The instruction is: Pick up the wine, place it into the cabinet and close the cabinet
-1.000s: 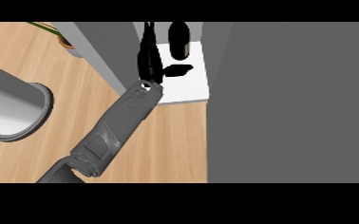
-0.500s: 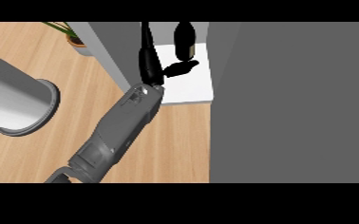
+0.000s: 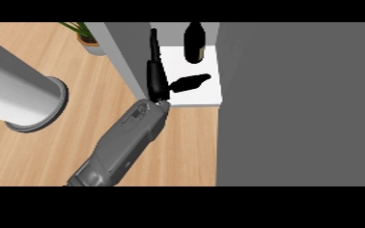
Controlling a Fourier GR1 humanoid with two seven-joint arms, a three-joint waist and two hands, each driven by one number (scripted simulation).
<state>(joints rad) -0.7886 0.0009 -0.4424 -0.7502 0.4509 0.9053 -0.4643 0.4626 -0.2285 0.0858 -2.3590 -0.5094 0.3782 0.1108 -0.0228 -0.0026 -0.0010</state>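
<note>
Filling the right side of the head view is a broad flat grey panel of the cabinet [image 3: 285, 101], running from the top of the scene to the bottom; whether it is the door or the top cannot be told. The wooden table [image 3: 185, 145] takes up the left and middle. On it, at the left edge, stands a big grey cylinder [image 3: 25, 94] with a wider rim at its foot, well apart from the arm. A grey forearm [image 3: 121, 145] comes in from the lower left and slants up and to the right, ending just below the cabinet's opening. The opening lies between a grey side wall [image 3: 128, 53] on the left and the big panel on the right, and its white shelf [image 3: 206, 92] shows as a bright patch between them. The left hand [image 3: 155, 79] reaches over the left part of this shelf, close beside the side wall. Its fingers [image 3: 152, 43] are straight and point toward the back of the cabinet, and the thumb [image 3: 191, 82] is spread wide to the right, so the hand holds nothing. The wine bottle [image 3: 194, 41] stands inside the cabinet at the back of the shelf, to the right of the fingers and beyond the thumb, apart from both. A small potted plant [image 3: 84, 35] sits on the table at the top, just left of the side wall.
</note>
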